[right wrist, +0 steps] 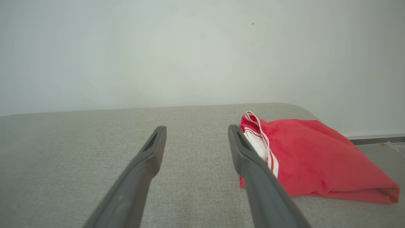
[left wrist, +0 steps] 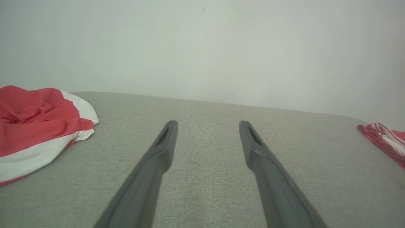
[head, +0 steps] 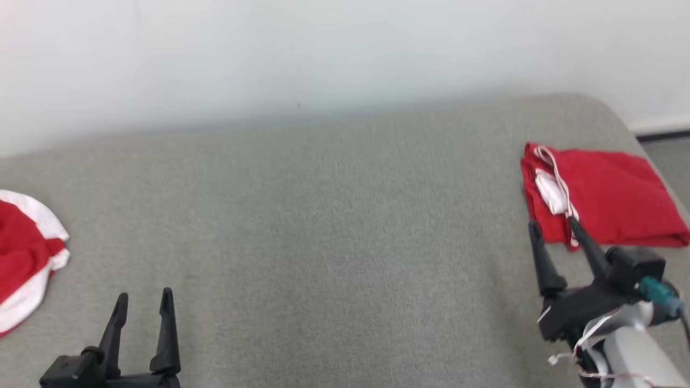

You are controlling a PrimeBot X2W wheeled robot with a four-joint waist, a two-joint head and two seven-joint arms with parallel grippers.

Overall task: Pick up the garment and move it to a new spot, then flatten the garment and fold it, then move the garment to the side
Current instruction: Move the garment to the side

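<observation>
Though head view flattens it, folded garment bulges.

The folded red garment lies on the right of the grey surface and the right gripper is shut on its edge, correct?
Not quite. The folded red garment lies on the right of the grey surface, but the right gripper is open, not shut on its edge; the right wrist view shows its fingers spread, gripping nothing.

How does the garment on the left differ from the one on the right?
The left garment lies crumpled in a heap; the right garment is folded flat. The left one shows broad white bands; the right one is mostly red with thin white trim. Both are red and white.
</observation>
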